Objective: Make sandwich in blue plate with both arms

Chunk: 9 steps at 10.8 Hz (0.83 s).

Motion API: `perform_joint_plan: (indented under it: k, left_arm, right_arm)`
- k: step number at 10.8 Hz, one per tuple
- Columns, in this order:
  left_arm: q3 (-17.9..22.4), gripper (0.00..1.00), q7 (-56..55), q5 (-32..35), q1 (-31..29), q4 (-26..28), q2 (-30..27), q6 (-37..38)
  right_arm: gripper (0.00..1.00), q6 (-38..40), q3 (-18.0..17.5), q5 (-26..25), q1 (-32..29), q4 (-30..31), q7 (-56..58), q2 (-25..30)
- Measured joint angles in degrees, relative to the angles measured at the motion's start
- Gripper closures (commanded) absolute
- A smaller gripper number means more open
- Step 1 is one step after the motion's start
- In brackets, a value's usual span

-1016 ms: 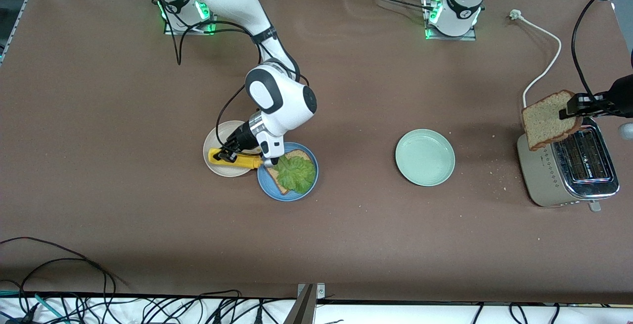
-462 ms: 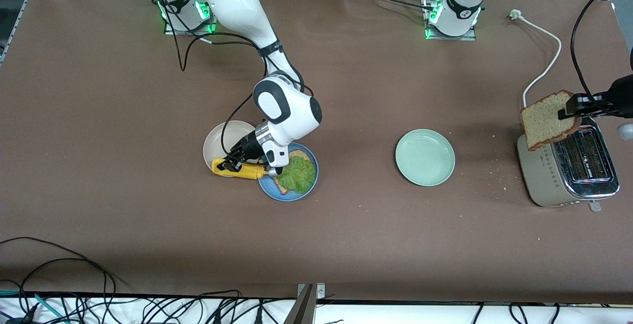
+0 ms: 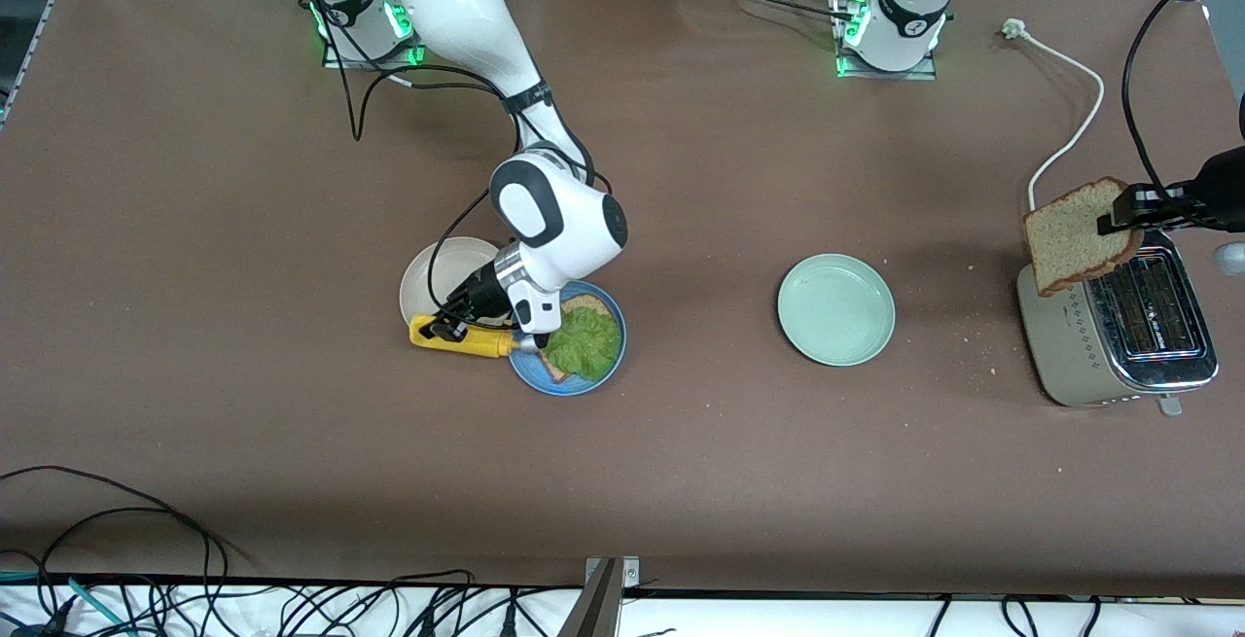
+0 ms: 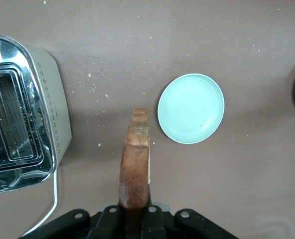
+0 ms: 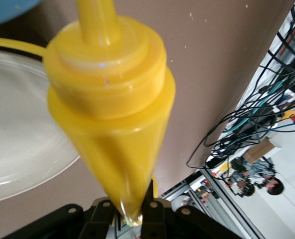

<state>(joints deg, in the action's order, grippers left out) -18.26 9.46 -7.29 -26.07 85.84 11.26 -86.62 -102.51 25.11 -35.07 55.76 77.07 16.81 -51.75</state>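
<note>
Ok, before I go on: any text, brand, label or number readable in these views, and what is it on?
None can be read.
toaster: a small dark print on its top between the slots, too small to read.
left arm's base: a small dark round mark, too blurred to read.
yellow squeeze bottle, bread slice, blue plate, mint-green plate: no text.

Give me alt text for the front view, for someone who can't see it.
The right gripper holds a yellow squeeze bottle on its side, nozzle over a blue plate with bread slice and lettuce, beside a beige plate. The left gripper holds a second bread slice above the toaster, near a mint-green plate.
</note>
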Motion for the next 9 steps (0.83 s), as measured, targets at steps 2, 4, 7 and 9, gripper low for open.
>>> perform_joint_plan:
  k: [2,4,7,9]
  left_arm:
    - [-0.03,1.00,-2.73,-2.03,1.51,0.01,0.05,0.08]
    - [-0.22,1.00,-10.40,-3.03,6.43,0.03,0.34,0.08]
    - [-0.58,1.00,-23.99,-5.18,16.34,0.07,1.76,-1.31]
    - [-0.62,1.00,-32.99,-10.08,21.10,0.16,3.58,-5.93]
  right_arm:
    - [1.00,0.15,-3.97,1.99,-4.85,0.67,1.36,4.33]
    - [1.00,0.34,-11.72,4.41,-12.85,3.12,2.28,10.81]
    - [1.00,0.26,-23.32,10.58,-26.89,7.49,7.59,18.68]
    - [1.00,0.05,-30.68,15.67,-37.71,8.50,13.17,20.58]
